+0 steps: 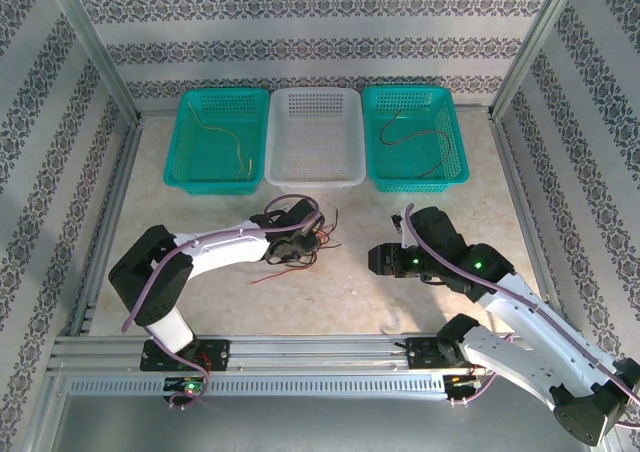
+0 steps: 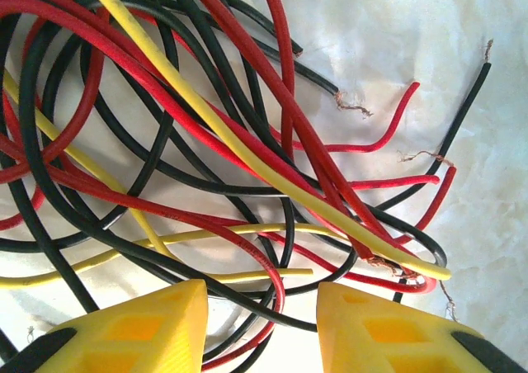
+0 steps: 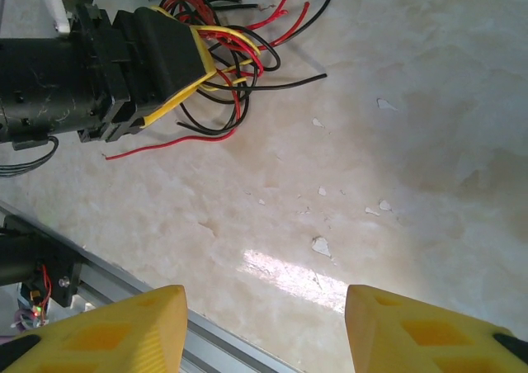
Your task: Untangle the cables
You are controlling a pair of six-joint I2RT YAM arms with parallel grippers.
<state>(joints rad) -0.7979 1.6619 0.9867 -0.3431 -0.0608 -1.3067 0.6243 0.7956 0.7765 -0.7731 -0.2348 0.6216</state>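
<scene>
Pale marbled desk [image 1: 350, 302], closed in left, right and far by patterned walls [image 1: 40, 122], with a metal rail [image 1: 300, 344] along the near edge. Open bare surface between the two tools, in the strip just before the baskets, and over most of the right half.

Three baskets in a row at the far edge, rims meeting side to side: left teal basket [image 1: 215, 184] with thin yellowish wire inside, white basket [image 1: 315, 137] in the middle, right teal basket [image 1: 420, 182] with reddish and dark wire inside. Two tools. One tangled bunch of cables [image 2: 247, 154] on the desk left of centre, in red, black and yellow: several red, several black, at least two yellow, exact number lost in the knot. Bare copper at some cut ends. One red strand [image 3: 165, 144] trailing out on the near side of the bunch.

Left tool [image 2: 260, 328] right at the bunch, yellow fingers [image 2: 140, 332] parted to a middling gap, red and black strands running through that gap, not pinched. Right tool [image 3: 264, 332] well apart to the right of the bunch, facing it, part open, gripping nothing, hovering over bare desk.
</scene>
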